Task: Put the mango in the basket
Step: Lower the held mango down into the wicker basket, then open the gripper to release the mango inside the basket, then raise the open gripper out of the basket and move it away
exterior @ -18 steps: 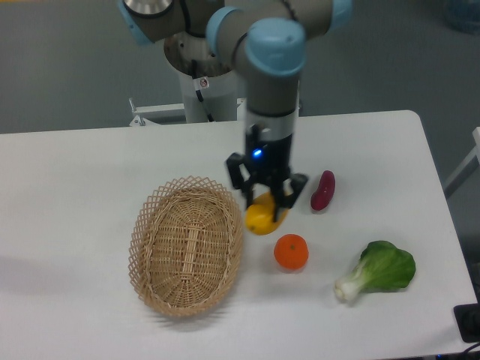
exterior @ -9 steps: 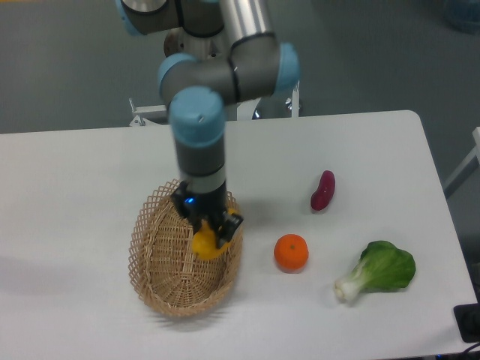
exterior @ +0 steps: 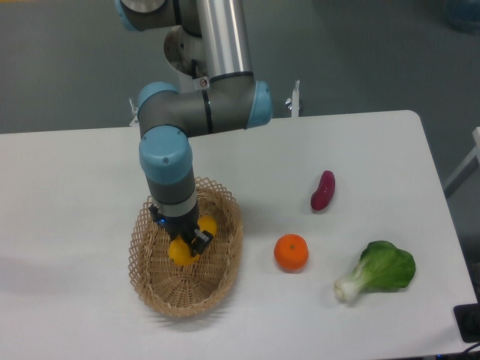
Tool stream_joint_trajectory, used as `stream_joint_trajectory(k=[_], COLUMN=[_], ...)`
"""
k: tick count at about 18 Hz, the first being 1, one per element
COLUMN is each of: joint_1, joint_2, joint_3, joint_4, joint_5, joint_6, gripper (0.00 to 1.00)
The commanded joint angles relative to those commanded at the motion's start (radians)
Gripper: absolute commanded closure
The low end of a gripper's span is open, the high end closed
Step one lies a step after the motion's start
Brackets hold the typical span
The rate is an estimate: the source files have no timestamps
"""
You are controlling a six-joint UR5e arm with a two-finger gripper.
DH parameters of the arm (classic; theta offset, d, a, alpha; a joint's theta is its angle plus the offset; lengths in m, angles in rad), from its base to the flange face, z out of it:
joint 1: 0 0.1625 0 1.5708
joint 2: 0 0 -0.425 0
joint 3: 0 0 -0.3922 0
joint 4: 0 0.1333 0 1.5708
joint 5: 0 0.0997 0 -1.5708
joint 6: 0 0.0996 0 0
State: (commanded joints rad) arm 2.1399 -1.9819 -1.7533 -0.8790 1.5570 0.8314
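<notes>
Pinching the mango (exterior: pixel 187 244) between its fingers, the gripper (exterior: pixel 182 241) hangs inside the basket (exterior: pixel 150 277), low over the woven floor. The carry looks all but done; what is left is to let go and lift clear. The orange (exterior: pixel 291 252), the purple vegetable (exterior: pixel 322 190) and the greens (exterior: pixel 379 270) lie well apart to the right on the table (exterior: pixel 67 180).

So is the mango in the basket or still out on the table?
In: the mango sits within the basket rim, the tool closed around it.
</notes>
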Motion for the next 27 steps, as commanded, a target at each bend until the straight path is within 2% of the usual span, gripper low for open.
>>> stream_joint_trajectory(k=[1, 2, 4, 10, 19, 20, 23, 25, 27], joint_1=[-0.002, 0.0, 0.0, 0.015, 0.207, 0.227, 0.293, 0.339, 0.399], joint_2=[0.0, 0.0, 0.002, 0.018, 0.08, 0.081, 0.094, 0.097, 0.116], joint_3=[0.0, 0.002, 0.006, 0.06, 0.192, 0.201, 0.248, 0.288, 0.31], joint_4=[0.0, 0.002, 0.002, 0.015, 0.002, -0.009, -0.095, -0.187, -0.262], joint_5=[0.0, 0.003, 0.005, 0.008, 0.0, -0.002, -0.029, -0.028, -0.034], joint_6=[0.002, 0.005, 0.003, -0.003, 0.006, 0.008, 0.075, 0.141, 0.263], gripper=[0.33, 0.18, 0.0, 0.0, 0.0, 0.0, 0.0, 0.0, 0.0])
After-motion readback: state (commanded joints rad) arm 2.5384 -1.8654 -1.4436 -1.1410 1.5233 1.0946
